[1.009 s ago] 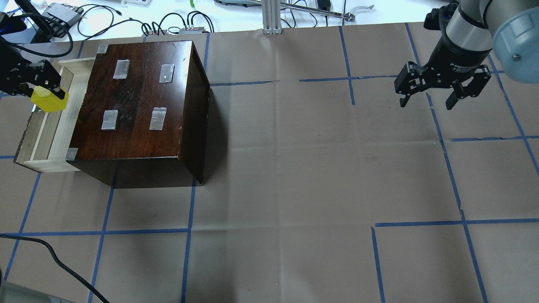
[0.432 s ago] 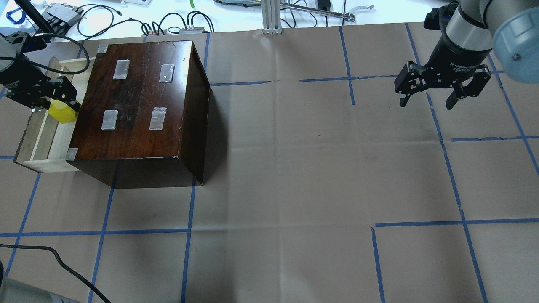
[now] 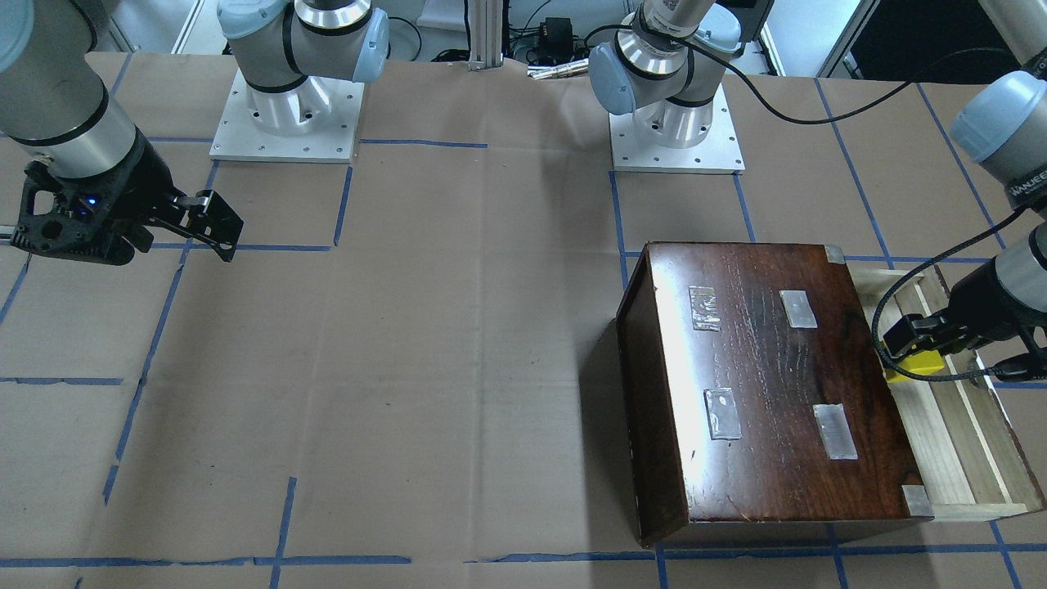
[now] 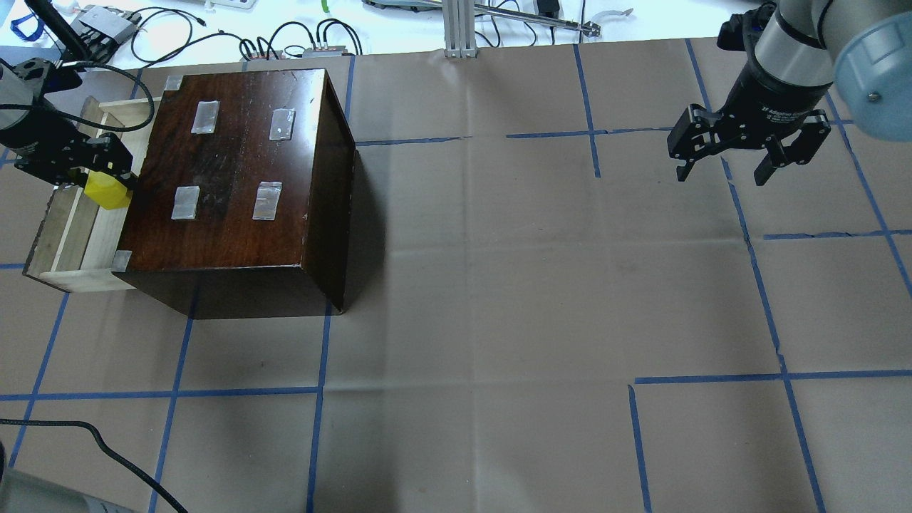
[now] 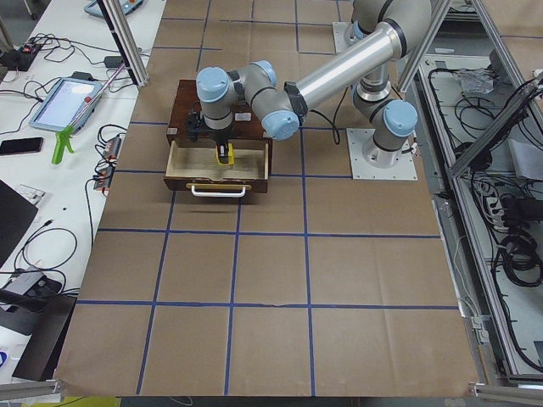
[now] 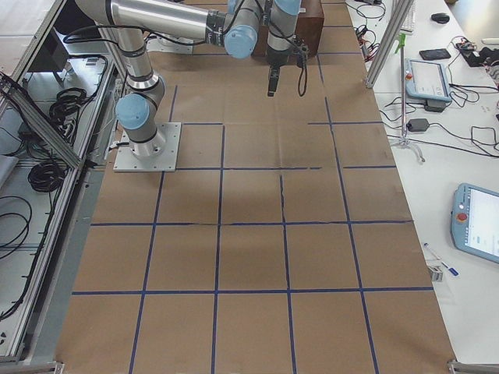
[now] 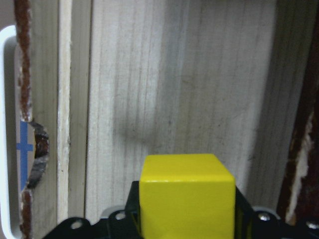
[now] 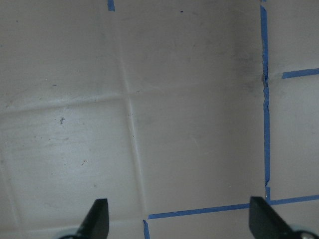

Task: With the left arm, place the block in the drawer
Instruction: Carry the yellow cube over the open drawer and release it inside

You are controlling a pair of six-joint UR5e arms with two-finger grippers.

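The block [image 3: 916,368] was clamped between the fingers of the left tool [image 3: 914,355] in the front-facing view. It was inside the outline of the pulled-out drawer [image 3: 953,458], close to the dark box [image 3: 769,393].

From overhead we saw the same grip. The yellow cube was just beside the box's edge, over the drawer's pale wood. The right tool [image 4: 722,173] hung well apart on the other side of the desk [image 4: 499,285], with its fingers spread and nothing between them.

In the exterior left view, the near arm reached down into the drawer. The block showed as a yellow spot behind the white handle [image 5: 218,191].

The exterior right view showed the near arm's tool over bare brown paper. The box was only partly visible at the top edge.

In the left wrist view, the cube filled the lower middle, pinched at its sides by the black fingers. The drawer's floor lay beyond it and the notched front panel was at the left. We could not tell whether the block touched the floor.

The right wrist view showed two fingertips wide apart over the paper and blue tape lines [image 8: 265,99].
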